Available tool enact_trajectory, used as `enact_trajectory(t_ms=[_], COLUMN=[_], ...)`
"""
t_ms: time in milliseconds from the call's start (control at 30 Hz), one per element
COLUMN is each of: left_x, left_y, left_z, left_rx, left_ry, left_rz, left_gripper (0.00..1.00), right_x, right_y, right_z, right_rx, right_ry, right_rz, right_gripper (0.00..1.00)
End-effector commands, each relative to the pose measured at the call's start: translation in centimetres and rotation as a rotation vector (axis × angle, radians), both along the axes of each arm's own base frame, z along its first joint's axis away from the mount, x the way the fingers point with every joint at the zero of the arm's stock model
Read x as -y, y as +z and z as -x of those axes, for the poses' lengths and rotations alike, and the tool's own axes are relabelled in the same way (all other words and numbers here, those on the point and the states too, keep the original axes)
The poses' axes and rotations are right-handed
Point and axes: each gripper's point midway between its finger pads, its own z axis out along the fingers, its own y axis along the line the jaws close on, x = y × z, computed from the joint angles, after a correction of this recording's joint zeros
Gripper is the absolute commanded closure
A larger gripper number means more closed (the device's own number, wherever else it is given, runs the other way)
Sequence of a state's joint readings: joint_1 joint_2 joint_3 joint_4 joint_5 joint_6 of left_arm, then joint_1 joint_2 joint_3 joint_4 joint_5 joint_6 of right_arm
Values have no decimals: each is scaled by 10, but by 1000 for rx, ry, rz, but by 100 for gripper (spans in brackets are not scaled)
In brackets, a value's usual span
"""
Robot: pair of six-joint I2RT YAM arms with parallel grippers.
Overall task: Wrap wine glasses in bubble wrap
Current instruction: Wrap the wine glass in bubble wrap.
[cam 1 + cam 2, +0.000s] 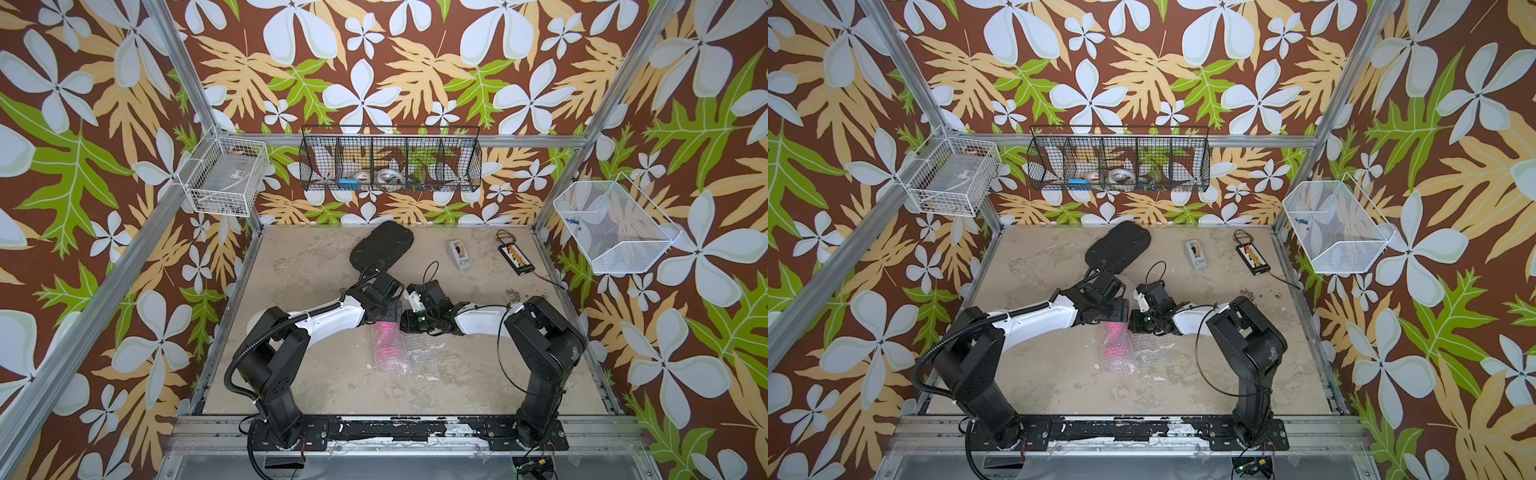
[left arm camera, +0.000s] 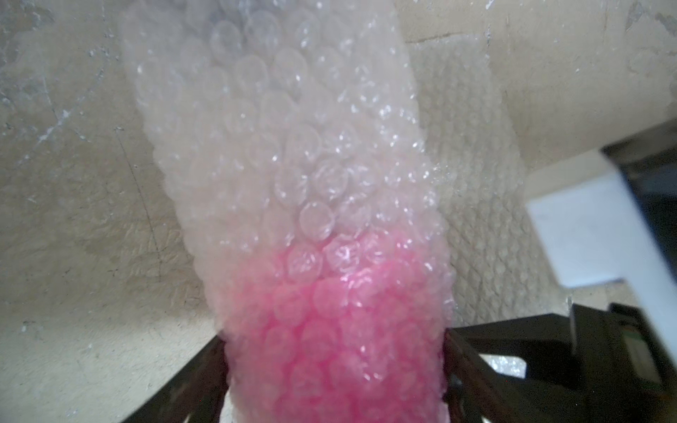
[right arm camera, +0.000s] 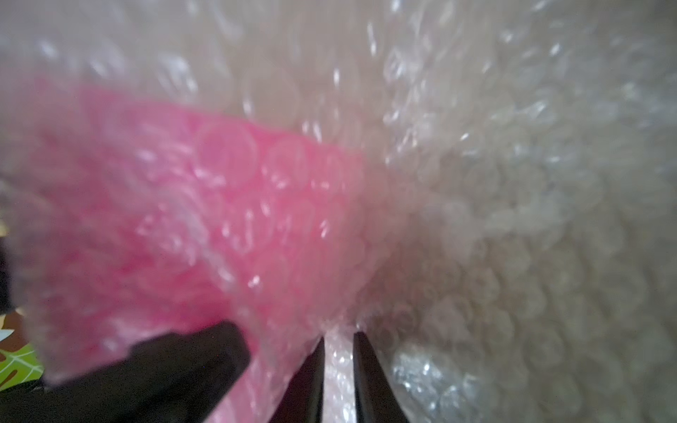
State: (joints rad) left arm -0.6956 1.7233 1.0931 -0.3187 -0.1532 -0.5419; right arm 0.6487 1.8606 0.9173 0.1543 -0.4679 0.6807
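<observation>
The pink wine glass (image 1: 384, 334) (image 1: 1113, 332) lies rolled inside the bubble wrap (image 1: 419, 347) (image 1: 1144, 349) at mid-table in both top views. My left gripper (image 2: 334, 333) straddles the wrapped pink cup (image 2: 329, 329), its dark fingers (image 2: 218, 366) pressed against both sides of the bundle. The whitish wrap tube (image 2: 278, 128) runs on past the glass. My right gripper (image 3: 339, 337) is shut on a thin fold of bubble wrap (image 3: 513, 219) just beside the pink glass (image 3: 183, 205). The glass's stem and foot are hidden by the wrap.
A black oval case (image 1: 381, 245) lies behind the arms, with a grey tape dispenser (image 1: 460, 253) and a black wired board (image 1: 515, 257) at the back right. Wire baskets (image 1: 390, 164) hang on the walls. The two wrists nearly touch over the bundle.
</observation>
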Motion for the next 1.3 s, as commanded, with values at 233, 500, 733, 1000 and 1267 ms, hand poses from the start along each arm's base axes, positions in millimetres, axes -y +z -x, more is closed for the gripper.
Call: enact_trajectory(t_ms=[233,500,733,1000,1267], left_x=[-8,-1,2,9,19], left_y=[-9,-17,-10,-13,-16], left_z=[5,6,4,5,1], left_rx=[-40,-57,-48,-49,-51], left_ry=[57,37,29,24,29], left_rz=[-16,-80,-107,-190,-217], left_gripper=[18,19,19,19,18], right_x=[34,76,123,142,120], right_y=[24,36,13,2,-8], right_z=[-8,-18,-33,-34,-24], right_rx=[17,72,86,83,13], right_ry=[-53,-116,-232,-278,-224], right_rz=[21,116,307,365,233], right_gripper=[76,72,62,55,57])
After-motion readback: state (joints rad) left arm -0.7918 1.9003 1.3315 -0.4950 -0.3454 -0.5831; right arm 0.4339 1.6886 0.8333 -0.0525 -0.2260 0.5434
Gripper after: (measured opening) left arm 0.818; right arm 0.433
